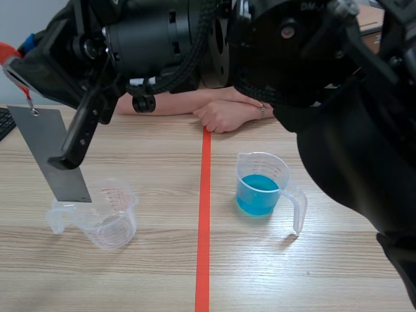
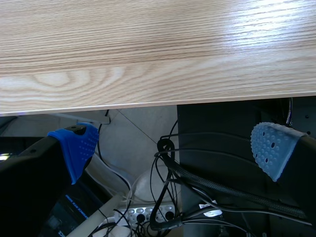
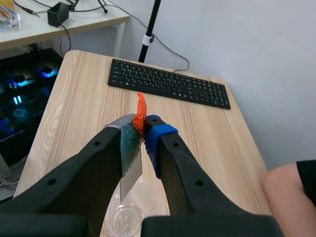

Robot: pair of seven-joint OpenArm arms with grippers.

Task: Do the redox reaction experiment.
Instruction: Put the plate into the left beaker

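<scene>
Grey metal strip (image 1: 49, 153), blue liquid (image 1: 257, 194), red tape (image 1: 205, 195)

The right arm (image 1: 351, 149) crosses the frame's top to the upper left, the right gripper (image 3: 143, 127) pinching a red clip from which a metal plate (image 1: 49, 149) hangs; the left gripper (image 2: 173, 145) hangs with fingers spread.

Black keyboard (image 3: 169, 84) on table (image 1: 325, 273) w/ person's forearm (image 1: 175, 102); cables (image 2: 168, 190), power strip (image 2: 144, 215) below.

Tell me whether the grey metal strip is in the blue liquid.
No, the grey metal strip hangs at the empty clear cup, apart from the cup of blue liquid.
</scene>
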